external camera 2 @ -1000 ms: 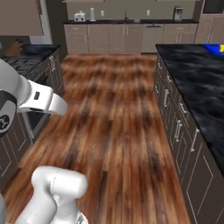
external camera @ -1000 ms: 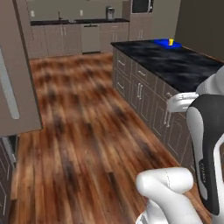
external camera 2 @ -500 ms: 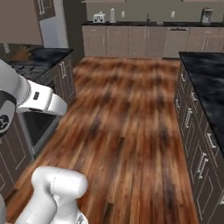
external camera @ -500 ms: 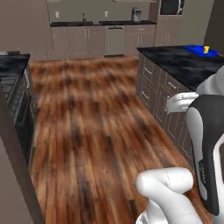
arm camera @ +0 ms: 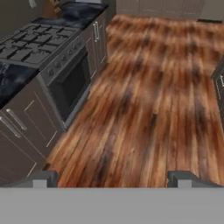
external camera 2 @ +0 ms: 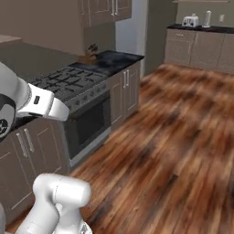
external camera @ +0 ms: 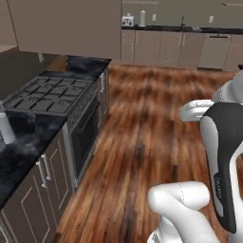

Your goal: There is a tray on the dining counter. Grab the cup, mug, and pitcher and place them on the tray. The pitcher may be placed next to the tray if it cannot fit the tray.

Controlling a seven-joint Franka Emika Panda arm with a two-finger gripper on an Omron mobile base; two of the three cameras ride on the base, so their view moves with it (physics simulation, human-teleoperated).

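The base has swung left: the dining counter and its blue tray have slid out of frame, and the stove (external camera: 47, 95) with its black marble table (external camera: 28, 142) now lies ahead. A pale grey vessel (external camera: 5, 127), probably the pitcher, stands there at the left edge. The tool (arm camera: 111, 177) hangs open and empty over the wooden floor (arm camera: 144, 109), so the next fetch seems about to start.

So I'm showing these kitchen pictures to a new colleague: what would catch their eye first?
Probably the glossy reddish-brown plank floor running up the middle of the room. Next, the grey gas stove with dark burner grates, set into the black marble worktop on the left, with a pale grey tall vessel standing near the worktop's left edge. The robot's white arm rises at lower right.
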